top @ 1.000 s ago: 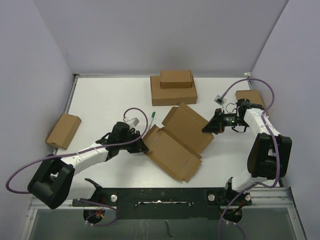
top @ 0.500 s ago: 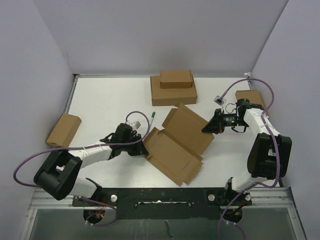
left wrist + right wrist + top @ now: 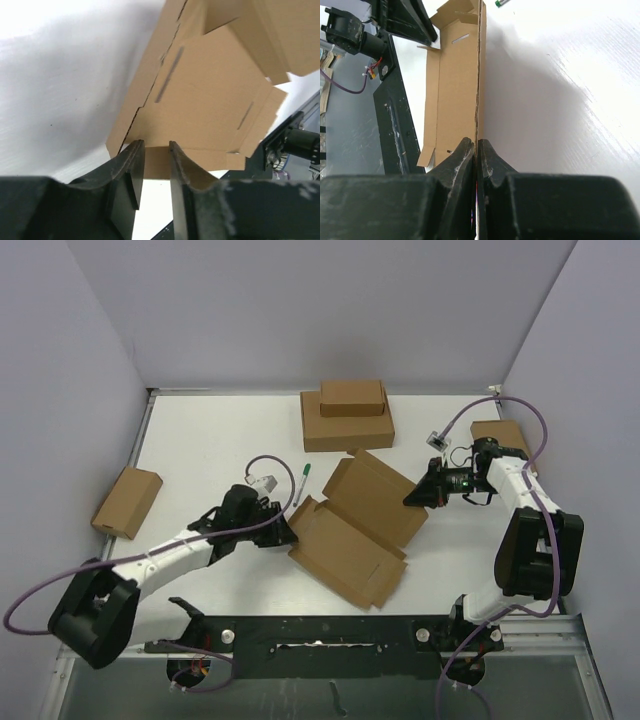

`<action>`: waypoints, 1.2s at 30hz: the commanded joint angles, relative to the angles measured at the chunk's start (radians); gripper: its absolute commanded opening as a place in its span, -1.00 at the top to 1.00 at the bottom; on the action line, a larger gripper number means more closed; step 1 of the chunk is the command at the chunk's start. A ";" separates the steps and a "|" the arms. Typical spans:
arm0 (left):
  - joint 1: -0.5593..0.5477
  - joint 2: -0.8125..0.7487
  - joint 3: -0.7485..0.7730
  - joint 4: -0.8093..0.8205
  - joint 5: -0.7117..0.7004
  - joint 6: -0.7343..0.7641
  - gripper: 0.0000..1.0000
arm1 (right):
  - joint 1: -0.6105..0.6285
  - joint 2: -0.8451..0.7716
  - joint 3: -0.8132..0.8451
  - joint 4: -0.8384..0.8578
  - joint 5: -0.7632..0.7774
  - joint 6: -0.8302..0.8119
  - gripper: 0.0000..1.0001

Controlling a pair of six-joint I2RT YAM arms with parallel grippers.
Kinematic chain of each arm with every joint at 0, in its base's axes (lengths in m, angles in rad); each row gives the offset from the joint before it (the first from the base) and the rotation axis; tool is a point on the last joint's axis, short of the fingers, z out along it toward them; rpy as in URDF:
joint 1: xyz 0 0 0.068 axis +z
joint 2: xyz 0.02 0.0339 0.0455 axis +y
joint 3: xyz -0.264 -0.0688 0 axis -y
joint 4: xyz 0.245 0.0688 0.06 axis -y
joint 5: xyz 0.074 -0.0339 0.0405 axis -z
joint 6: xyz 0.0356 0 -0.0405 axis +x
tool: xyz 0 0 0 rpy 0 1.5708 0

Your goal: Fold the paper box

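Unfolded brown paper box, flaps out

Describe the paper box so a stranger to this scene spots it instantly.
On the white table, look mid-table, just on the near side of the stack of two closed boxes. The paper box lies there opened out: the only cardboard with flaps and tabs spread.

Left end effector seemingly loosened on paper box.
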 commanded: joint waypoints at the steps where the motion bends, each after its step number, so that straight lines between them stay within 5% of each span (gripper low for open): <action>1: 0.020 -0.207 0.040 -0.024 -0.065 0.045 0.42 | 0.005 -0.078 0.037 -0.004 -0.028 -0.045 1.00; 12: 0.106 -0.385 0.031 -0.081 -0.059 0.160 -0.25 | 0.003 -0.172 0.039 -0.043 -0.056 -0.141 1.00; 25: 0.156 -0.378 0.051 0.141 0.050 0.179 -0.95 | -0.011 -0.278 0.150 -0.155 -0.041 -0.253 1.00; 33: 0.233 -0.457 -0.034 0.284 0.099 0.008 -0.96 | -0.010 -0.308 0.317 -0.178 0.073 -0.183 1.00; 36: 0.226 -0.475 -0.161 0.468 0.107 -0.147 -0.77 | -0.018 -0.306 0.340 -0.129 0.081 -0.053 1.00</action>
